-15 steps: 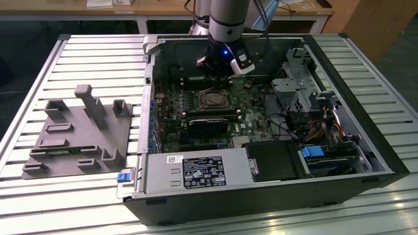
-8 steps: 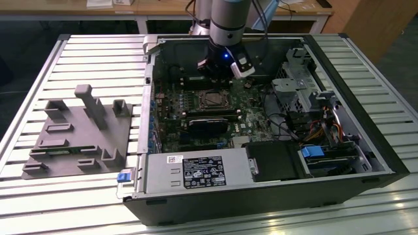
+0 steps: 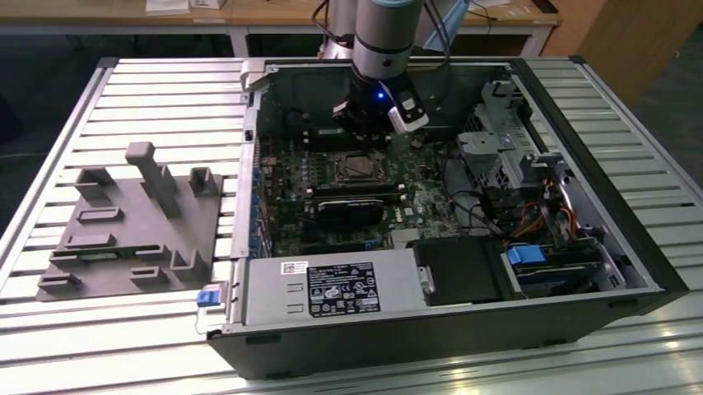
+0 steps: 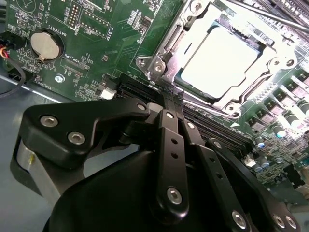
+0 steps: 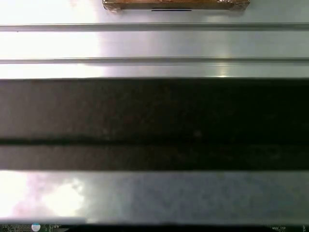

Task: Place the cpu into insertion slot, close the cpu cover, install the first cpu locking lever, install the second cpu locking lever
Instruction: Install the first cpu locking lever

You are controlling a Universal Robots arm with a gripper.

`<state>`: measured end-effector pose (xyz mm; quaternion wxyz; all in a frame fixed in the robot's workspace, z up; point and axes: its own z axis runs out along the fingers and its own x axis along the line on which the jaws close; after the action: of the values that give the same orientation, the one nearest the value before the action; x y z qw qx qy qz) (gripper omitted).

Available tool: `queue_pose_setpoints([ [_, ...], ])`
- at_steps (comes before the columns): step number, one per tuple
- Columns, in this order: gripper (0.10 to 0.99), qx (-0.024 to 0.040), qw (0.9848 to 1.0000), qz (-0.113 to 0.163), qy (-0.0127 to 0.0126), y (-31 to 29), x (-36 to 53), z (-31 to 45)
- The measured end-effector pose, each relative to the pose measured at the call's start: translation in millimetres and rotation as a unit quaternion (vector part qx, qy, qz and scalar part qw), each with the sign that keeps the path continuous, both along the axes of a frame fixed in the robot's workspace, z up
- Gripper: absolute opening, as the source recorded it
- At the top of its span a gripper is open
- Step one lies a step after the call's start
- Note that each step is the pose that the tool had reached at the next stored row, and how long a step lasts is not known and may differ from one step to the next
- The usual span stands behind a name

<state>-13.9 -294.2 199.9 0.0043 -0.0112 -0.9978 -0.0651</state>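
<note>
A lab or electronics workshop is showing here: an opened computer case (image 3: pixel 462 247) is lying on a slatted aluminium workbench (image 3: pixel 132 99), a grey fixture block (image 3: pixel 132 222) is sitting well beside the robot arm (image 3: pixel 379 41), and wooden desks (image 3: pixel 275 16) are standing behind it.

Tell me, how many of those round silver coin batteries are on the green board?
1. The coin battery sits in its round holder on the green board in the second wrist view, off to one side of the cpu. The gripper's black body may hide others.

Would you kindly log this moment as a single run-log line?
cpu: seated in socket | cpu cover: closed over cpu | end effector: closed, empty, beside socket
</note>
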Motion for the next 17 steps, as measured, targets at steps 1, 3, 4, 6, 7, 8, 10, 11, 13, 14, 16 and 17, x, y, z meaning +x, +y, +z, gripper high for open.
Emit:
queue_pose_setpoints([
  [1,0.106,0.0000,1.0000,0.000,0.0000,0.0,0.0,0.3],
  [3,0.106,0.0001,1.0000,0.000,0.0000,0.0,0.0,0.9],
  [4,0.106,0.0002,1.0000,0.000,-0.0001,0.1,0.0,1.0],
  [6,0.106,-0.0002,1.0000,0.000,-0.0001,0.0,0.0,1.1],
  [7,0.106,-0.0011,1.0000,0.000,-0.0001,0.0,0.0,1.1],
  [8,0.106,-0.0025,1.0000,0.000,0.0000,0.1,0.0,1.0],
  [10,0.106,-0.0055,1.0000,0.000,0.0000,0.1,0.0,0.6],
  [11,0.106,-0.0068,1.0000,0.000,0.0000,0.1,0.0,0.2],
  [13,0.106,-0.0095,1.0000,0.000,0.0001,0.1,0.0,-0.6],
  [14,0.106,-0.0106,0.9999,0.000,0.0000,0.2,0.0,-1.1],
  [16,0.106,-0.0128,0.9999,0.000,0.0000,0.4,0.0,-1.8],
  [17,0.106,-0.0137,0.9999,0.000,0.0000,0.5,0.0,-2.1],
])
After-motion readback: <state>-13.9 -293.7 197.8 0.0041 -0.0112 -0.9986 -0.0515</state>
